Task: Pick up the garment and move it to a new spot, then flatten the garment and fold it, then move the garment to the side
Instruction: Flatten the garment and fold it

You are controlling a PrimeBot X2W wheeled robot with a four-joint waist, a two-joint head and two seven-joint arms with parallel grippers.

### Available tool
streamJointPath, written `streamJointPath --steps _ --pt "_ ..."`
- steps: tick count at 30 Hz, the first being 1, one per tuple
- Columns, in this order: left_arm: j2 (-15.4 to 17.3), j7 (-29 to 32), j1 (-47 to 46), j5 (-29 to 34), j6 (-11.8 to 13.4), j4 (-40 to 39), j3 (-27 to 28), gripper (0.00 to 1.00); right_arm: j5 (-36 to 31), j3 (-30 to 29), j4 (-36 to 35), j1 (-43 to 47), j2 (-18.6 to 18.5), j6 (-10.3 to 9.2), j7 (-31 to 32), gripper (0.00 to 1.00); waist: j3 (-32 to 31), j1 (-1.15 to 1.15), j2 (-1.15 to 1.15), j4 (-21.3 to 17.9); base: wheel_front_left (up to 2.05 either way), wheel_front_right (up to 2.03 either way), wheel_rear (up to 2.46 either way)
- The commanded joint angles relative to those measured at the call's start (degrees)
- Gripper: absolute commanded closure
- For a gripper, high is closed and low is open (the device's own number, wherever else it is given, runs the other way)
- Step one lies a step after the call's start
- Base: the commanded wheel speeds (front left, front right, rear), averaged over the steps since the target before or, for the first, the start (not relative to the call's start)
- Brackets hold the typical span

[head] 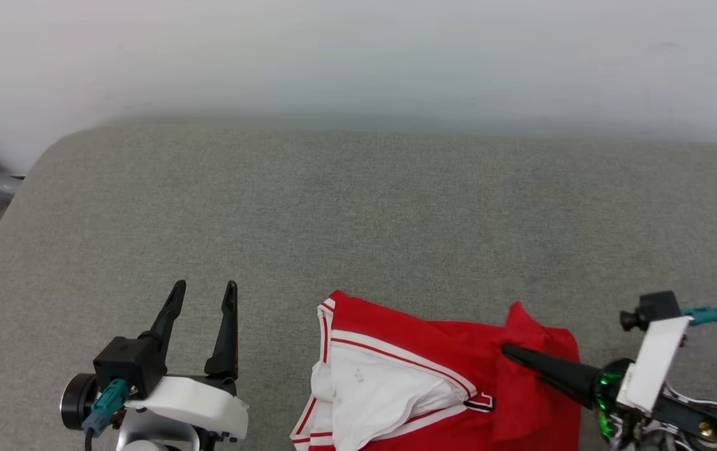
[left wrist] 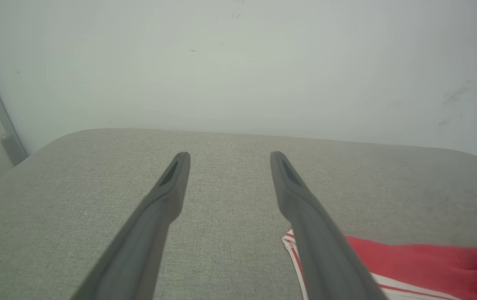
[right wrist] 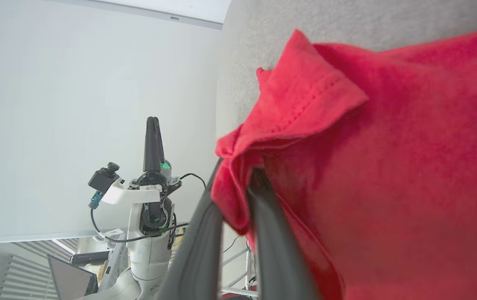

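Now the right gripper [head: 508, 352] is pinching the garment [head: 408, 341], a release likely coming next, while the left gripper [head: 205, 288] is hanging wide open.

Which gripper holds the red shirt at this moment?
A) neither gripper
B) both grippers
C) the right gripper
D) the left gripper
C: the right gripper is shut on a red fold of the shirt, while the left gripper stands open, apart from it, holding nothing.
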Motion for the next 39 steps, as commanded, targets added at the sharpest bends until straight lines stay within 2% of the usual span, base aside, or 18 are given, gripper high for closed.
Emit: streamJointPath --steps 1,9,15,16,18,19,24,30,34,39 --pt "-0.27 -0.24 -0.92 0.1 -0.03 -0.1 -0.09 0.0 1.42 2.21 0.29 -1.17 0.22 -0.02 -1.11 1.0 1.15 0.0 0.0 0.85 0.0 0.0 0.0" --pt "-1.52 -1.01 -3.51 0.26 -0.85 0.95 -0.62 0.0 7.97 19.9 2.2 -4.81 0.17 -0.02 -10.03 1.0 5.17 0.0 0.0 2.88 0.0 0.0 0.0" --pt "-2.54 -1.63 -5.23 0.45 -1.61 2.17 -0.59 0.0 3.81 26.1 5.2 -6.5 0.14 -0.02 -16.5 1.0 7.52 0.0 0.0 3.65 0.0 0.0 0.0" --pt "-2.65 -1.7 -5.47 0.49 -1.7 2.37 -0.54 0.0 3.4 26.65 5.56 -6.72 0.14 -0.02 -17.31 0.94 7.82 0.0 0.0 3.66 0.0 0.0 0.0" --pt "-2.85 -1.9 -5.8 0.52 -2.05 2.91 -0.49 0.0 4.06 27.69 6.19 -6.73 0.13 -0.02 -18.06 0.43 8.2 0.0 0.0 3.6 0.0 0.0 0.0" --pt "-2.89 -1.97 -5.95 0.56 -2.11 3.1 -0.4 0.0 4.12 28.07 6.25 -7.0 0.14 -0.02 -18.34 0.0 8.39 0.0 0.0 3.49 0.0 0.0 0.0" --pt "-3.37 -2.14 -6.42 0.76 -2.71 3.91 -0.34 0.0 4.62 29.47 4.7 -7.91 0.01 -0.02 -19.54 0.0 8.25 0.0 0.0 2.74 0.0 0.0 0.0" --pt "-3.52 -2.23 -6.4 0.94 -3.11 4.68 -0.23 0.0 2.57 30.87 0.02 -8.28 -1.95 -0.02 -22.7 0.0 7.01 0.0 0.0 1.87 0.0 0.0 0.0" --pt "-3.64 -2.32 -5.52 1.2 -2.91 4.99 -0.16 0.0 -5.01 31.18 -2.36 -8.52 -5.43 -0.02 -31.0 0.0 5.7 0.0 0.0 1.21 0.0 0.0 0.0" --pt "-3.32 -2.37 -4.29 1.32 -2.15 4.95 0.11 0.0 -16.7 28.43 -0.93 -7.24 -9.95 -0.02 -42.03 0.0 3.78 0.0 0.0 -0.01 0.0 0.0 0.0"
